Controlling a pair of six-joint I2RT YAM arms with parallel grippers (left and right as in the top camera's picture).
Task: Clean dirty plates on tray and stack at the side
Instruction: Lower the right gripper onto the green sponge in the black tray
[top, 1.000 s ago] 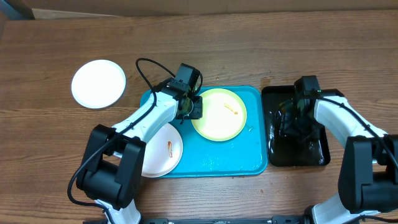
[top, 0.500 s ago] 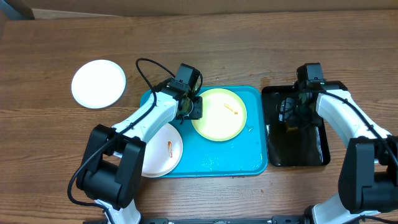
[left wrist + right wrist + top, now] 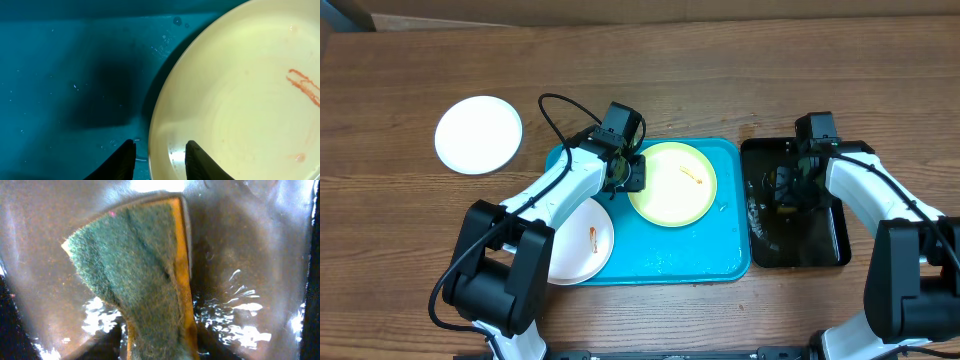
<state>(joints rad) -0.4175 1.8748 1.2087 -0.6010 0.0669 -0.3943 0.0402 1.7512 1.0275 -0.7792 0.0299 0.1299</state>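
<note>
Wood-grain table (image 3: 720,80), seen from overhead, bore the turquoise tray (image 3: 670,255) at its centre, with the lime-green plate (image 3: 670,195) toward the tray's far right corner, a smeared white plate (image 3: 590,245) overhanging its near left corner and another white plate (image 3: 478,134) near the table's far left. From the left wrist, the left gripper (image 3: 160,150) straddled the lime-green plate's rim; whether it pinched could not be told. From the right wrist, the right gripper (image 3: 160,345) clasped a green sponge (image 3: 135,270) in a wet black tray (image 3: 798,262).
</note>
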